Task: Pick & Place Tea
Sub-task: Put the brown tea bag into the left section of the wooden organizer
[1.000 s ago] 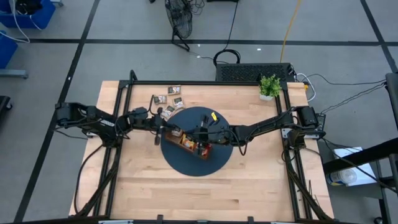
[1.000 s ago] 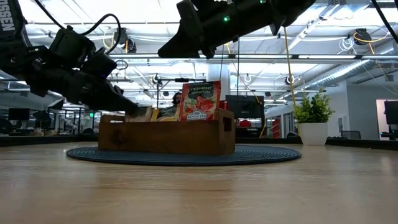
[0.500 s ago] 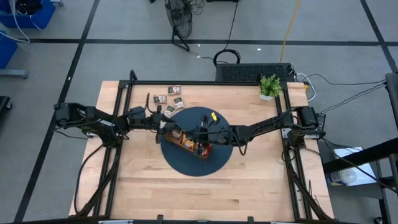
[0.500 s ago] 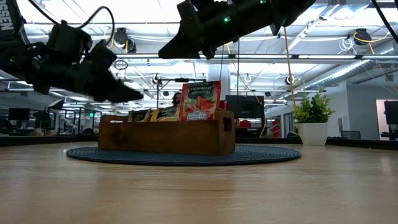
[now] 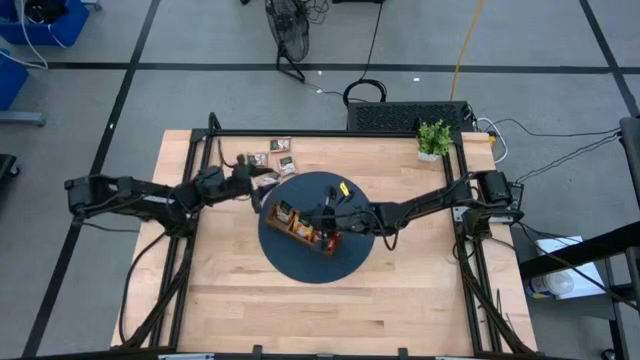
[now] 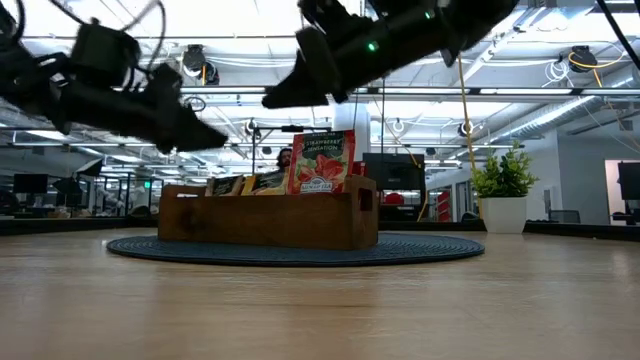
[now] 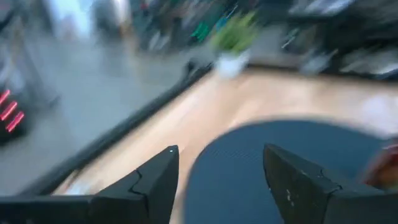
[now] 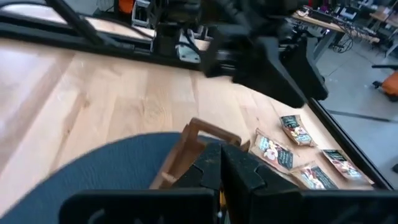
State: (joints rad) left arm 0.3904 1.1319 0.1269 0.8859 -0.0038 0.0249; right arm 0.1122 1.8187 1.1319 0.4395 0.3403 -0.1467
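The long wooden tray (image 5: 301, 226) (image 6: 265, 215) sits on a round dark mat (image 5: 340, 262). Sachets stand in it, and a red one (image 6: 322, 162) sticks up highest. Several dark brown and white sachets (image 5: 272, 158) (image 8: 292, 129) lie flat on the table beyond the mat's far-left side. My left gripper (image 5: 264, 181) (image 7: 217, 180) is open and holds nothing, hovering above the mat's left edge. My right gripper (image 5: 318, 214) (image 8: 221, 167) is shut, hovering over the tray's middle.
A small green potted plant (image 5: 433, 139) (image 6: 503, 190) stands at the table's far right corner. A black frame (image 5: 300, 133) runs along the table's edges. Bare wood lies on the near half of the table (image 5: 320, 310).
My left gripper has pulled up out of the tray's left end, where its tips were low beside a pale sachet. It has risen and drawn back toward the table's far side. The sachets in the tray stayed put. My right gripper has barely shifted.
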